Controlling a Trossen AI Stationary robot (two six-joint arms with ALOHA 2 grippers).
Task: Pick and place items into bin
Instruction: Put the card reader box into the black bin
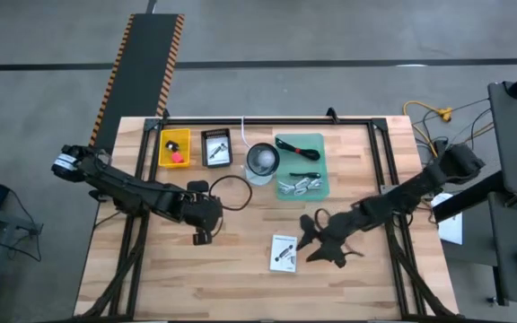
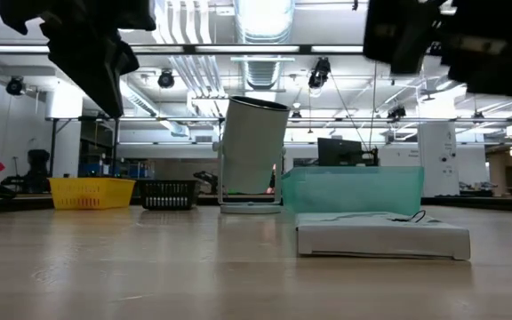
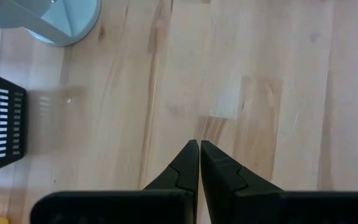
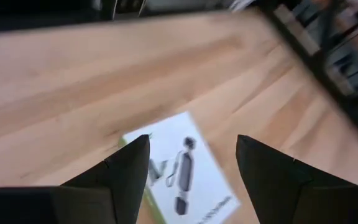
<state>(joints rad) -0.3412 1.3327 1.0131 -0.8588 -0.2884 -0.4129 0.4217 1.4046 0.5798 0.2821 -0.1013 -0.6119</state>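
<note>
Right gripper (image 4: 191, 168), fingers spread, hovering over white packet (image 1: 284, 253) near desk's front edge, lining up for grasp. Left gripper (image 3: 199, 163), fingers closed and empty, waiting mid-desk.

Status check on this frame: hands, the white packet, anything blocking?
Left hand shut, empty, over bare wood. Right hand open, above white packet, not touching. Packet flat on table, outside the bins. Nothing in the way.

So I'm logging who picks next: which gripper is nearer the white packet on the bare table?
The right gripper. It sits open just beside the white packet, with the packet ahead of its fingers. The left gripper is shut, farther off on the packet's other side.
</note>
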